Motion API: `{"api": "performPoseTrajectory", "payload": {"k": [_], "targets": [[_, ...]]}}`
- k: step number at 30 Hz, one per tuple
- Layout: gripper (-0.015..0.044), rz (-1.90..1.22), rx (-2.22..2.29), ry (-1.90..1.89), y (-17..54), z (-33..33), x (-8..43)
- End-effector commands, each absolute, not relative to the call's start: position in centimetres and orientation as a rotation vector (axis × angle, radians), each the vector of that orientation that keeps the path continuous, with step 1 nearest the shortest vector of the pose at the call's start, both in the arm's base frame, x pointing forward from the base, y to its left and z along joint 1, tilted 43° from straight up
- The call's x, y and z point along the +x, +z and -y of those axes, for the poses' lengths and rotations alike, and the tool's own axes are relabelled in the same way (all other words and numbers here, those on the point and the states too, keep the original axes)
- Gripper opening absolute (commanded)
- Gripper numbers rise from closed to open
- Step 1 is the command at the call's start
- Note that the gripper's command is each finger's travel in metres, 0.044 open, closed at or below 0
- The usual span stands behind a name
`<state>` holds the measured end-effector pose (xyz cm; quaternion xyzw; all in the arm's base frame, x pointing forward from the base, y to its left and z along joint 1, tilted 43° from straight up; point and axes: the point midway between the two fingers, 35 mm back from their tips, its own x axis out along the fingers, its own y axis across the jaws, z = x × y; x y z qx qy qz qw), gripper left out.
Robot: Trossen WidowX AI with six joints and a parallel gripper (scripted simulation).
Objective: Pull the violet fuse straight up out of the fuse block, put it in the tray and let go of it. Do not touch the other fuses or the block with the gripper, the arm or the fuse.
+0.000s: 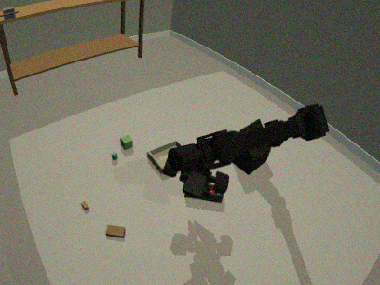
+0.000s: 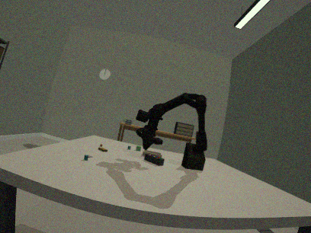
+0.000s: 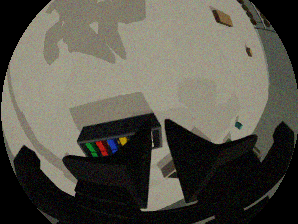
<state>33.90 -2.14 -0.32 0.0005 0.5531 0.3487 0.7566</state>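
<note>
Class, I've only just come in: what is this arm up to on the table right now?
A single black robot arm leans over a dark fuse block holding a row of coloured fuses. Its gripper hangs just above the block with the fingers nearly shut and nothing visible between them. The open tray sits beside the block, partly hidden by the arm. The violet fuse cannot be made out from here.

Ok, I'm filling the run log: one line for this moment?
gripper: slightly open, empty | position: just above fuse block | violet fuse: not visible | tray: partly hidden
</note>
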Motion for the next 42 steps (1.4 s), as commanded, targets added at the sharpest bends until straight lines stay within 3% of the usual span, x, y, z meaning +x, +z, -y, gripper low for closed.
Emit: {"api": "performPoseTrajectory", "payload": {"k": [1, 42], "targets": [[0.0065, -1.161, 0.099, 0.940, -1.1, 3.2, 29.3], [0.0065, -1.158, 0.102, 0.944, -3.4, 1.3, 29.3]]}}
